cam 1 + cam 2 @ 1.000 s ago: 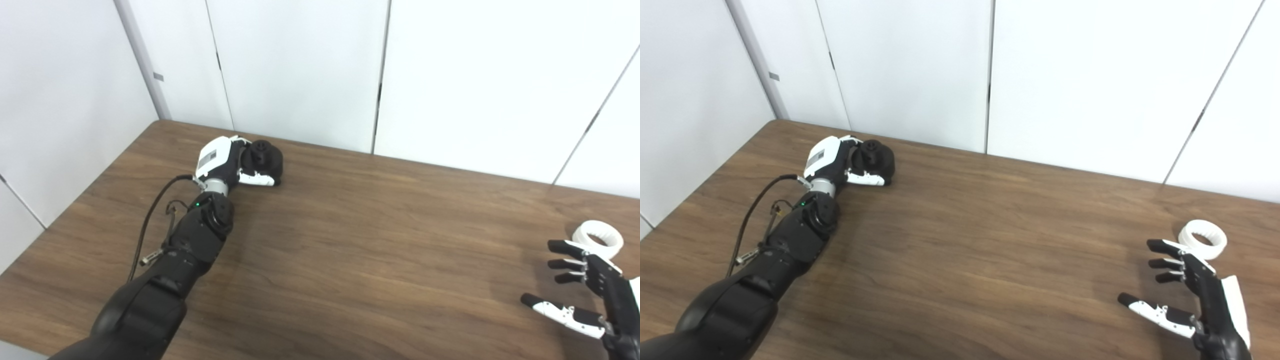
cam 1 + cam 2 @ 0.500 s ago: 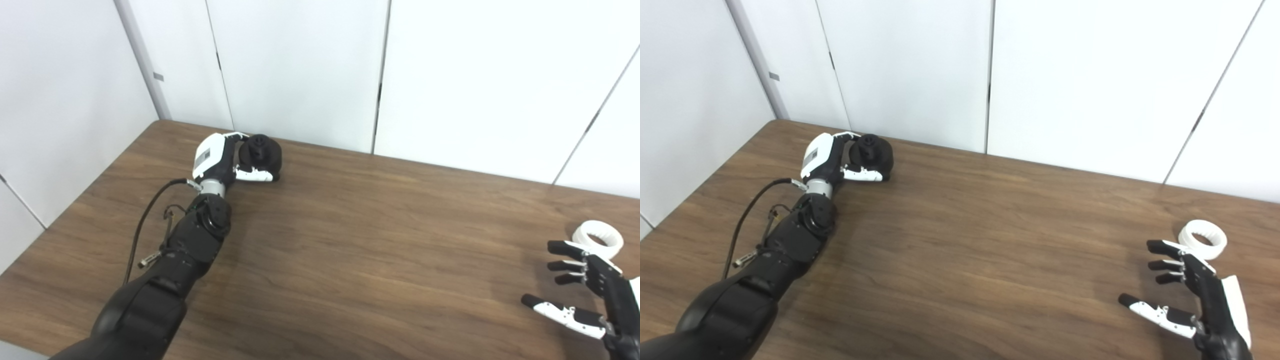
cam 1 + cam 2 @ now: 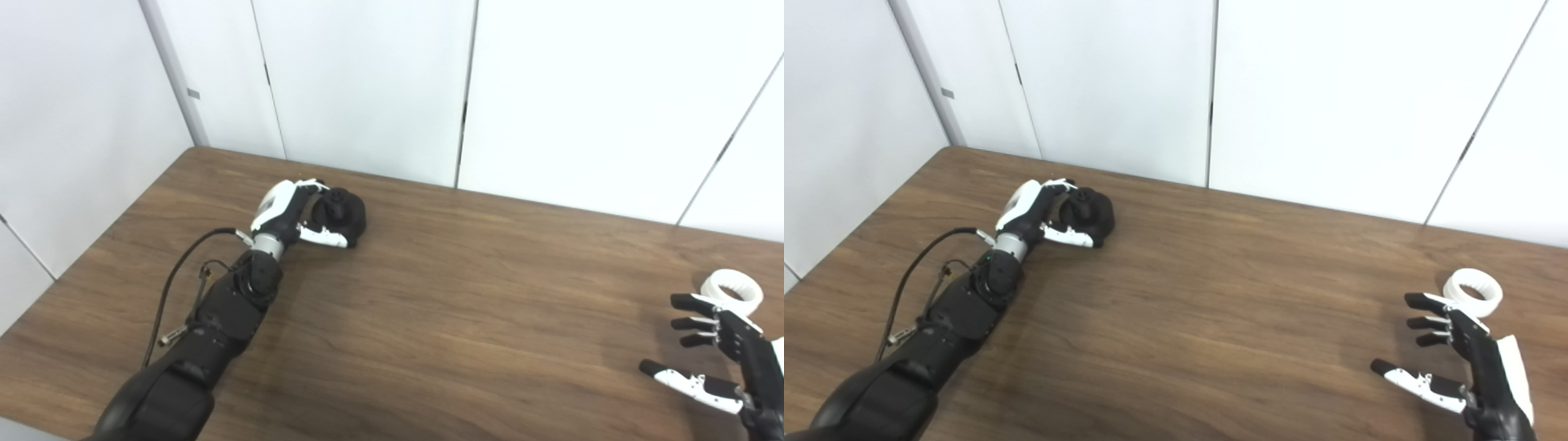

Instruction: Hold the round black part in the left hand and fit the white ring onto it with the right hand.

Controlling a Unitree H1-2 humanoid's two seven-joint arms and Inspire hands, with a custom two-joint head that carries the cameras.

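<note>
My left hand is shut on the round black part at the far left of the wooden table, holding it just above the surface. The part also shows in the right eye view. The white ring lies flat on the table at the far right. My right hand is open and empty, fingers spread, just in front of the ring and apart from it. The right eye view shows the ring and the right hand too.
White wall panels rise right behind the table's far edge and along its left side. A black cable loops beside my left forearm. Nothing else lies on the table.
My left hand has moved right and slightly toward me with the black part, and its wrist has turned. The right hand and the ring have not moved.
</note>
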